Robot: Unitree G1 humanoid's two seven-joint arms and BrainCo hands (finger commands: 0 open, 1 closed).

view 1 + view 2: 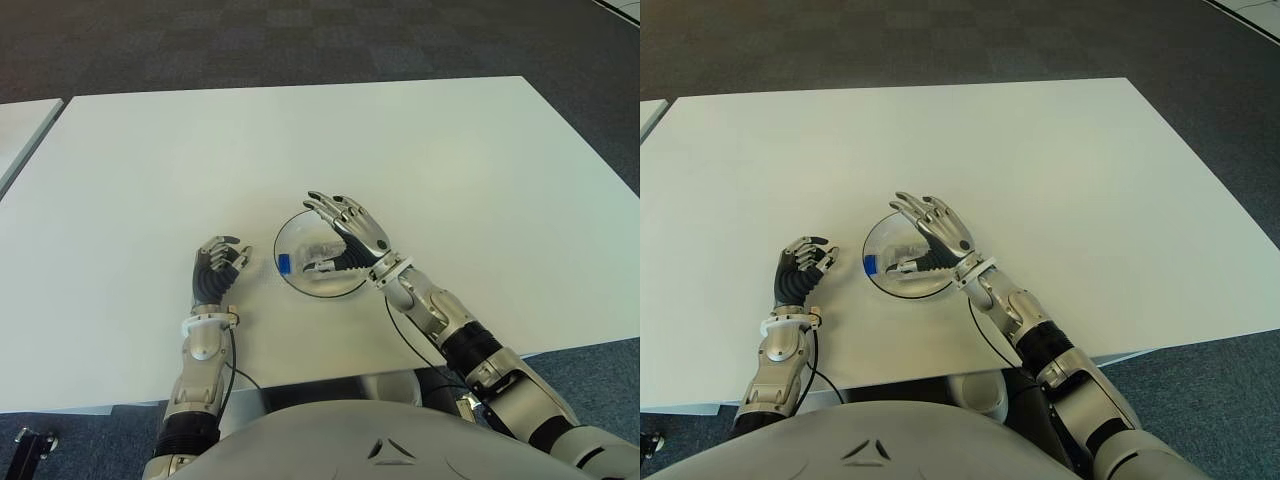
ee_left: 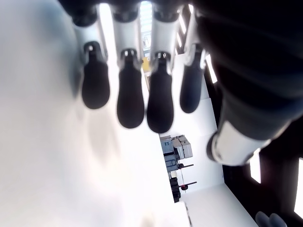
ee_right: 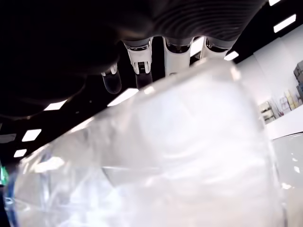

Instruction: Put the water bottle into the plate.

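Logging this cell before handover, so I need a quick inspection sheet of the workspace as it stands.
Surface: white table, bare apart from the job's things.
Job's things: clear plastic water bottle with blue cap lying on its side in the clear glass plate.
Clutter: nothing seen.
Hands: right hand over bottle, fingers spread; left hand left of plate, fingers relaxed, holding nothing.
Cables: thin black cables along both forearms.
Surroundings: dark carpet; second white table at left.

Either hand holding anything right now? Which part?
Nothing. The right hand is spread open over the water bottle, which lies in the plate. The left hand is empty.
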